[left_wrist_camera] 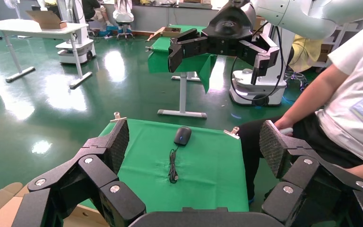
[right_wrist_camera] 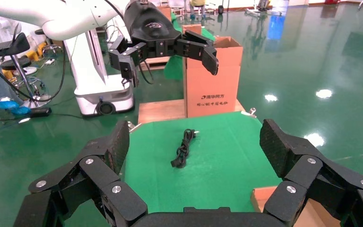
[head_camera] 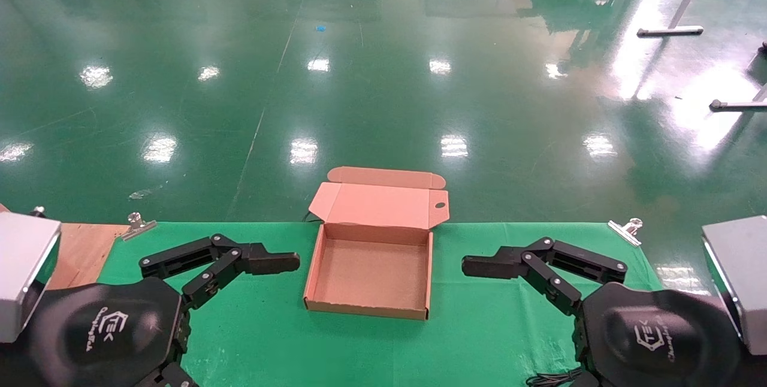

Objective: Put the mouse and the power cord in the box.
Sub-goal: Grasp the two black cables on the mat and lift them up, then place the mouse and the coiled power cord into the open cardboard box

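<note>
Both wrist housings carry a white logo reading "TEK". A tall carton (right_wrist_camera: 212, 78) beyond the surface (head_camera: 479, 327) bears printed characters too small to read. The left claw (head_camera: 281, 262) and right claw (head_camera: 479, 266) hover level over the green surface, one on each side of the box (head_camera: 371, 267), pointing toward it. Both claws are spread wide and hold nothing. The box stands open and empty at centre. The mouse (left_wrist_camera: 182, 135) lies to the right of the box, and the power cord (right_wrist_camera: 184, 147) to its left.

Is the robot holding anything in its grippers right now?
No. The left gripper and the right gripper are both open and hold nothing. The mouse and the power cord lie on the green cloth.
</note>
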